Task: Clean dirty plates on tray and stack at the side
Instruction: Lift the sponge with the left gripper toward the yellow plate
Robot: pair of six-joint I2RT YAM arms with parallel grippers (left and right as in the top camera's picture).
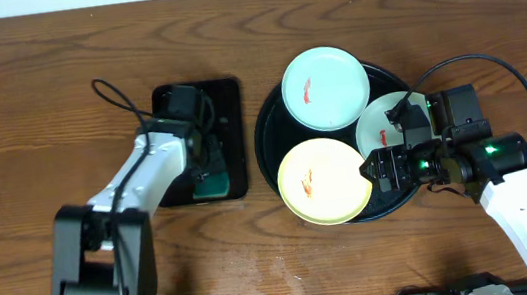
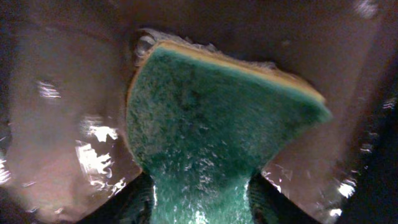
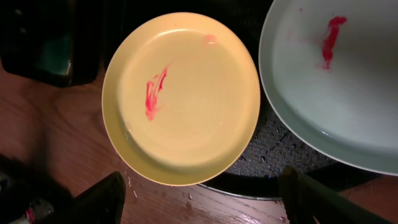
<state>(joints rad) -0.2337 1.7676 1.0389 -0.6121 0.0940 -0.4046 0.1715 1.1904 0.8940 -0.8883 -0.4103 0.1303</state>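
Three plates lie on the round black tray. A mint-green plate is at the back, a second mint one sits to the right, partly under my right arm, and a pale yellow plate is in front. Each carries a red smear. My right gripper hangs open just off the yellow plate's near rim, its fingers wide apart over the table and the tray edge. My left gripper is down in the small rectangular tray, shut on the green sponge, which is pinched narrow between its jaws.
The rectangular black tray lies left of the round tray, with a narrow strip of table between them. Wet drops dot the wood near the yellow plate. Wooden table extends to the left, back and front.
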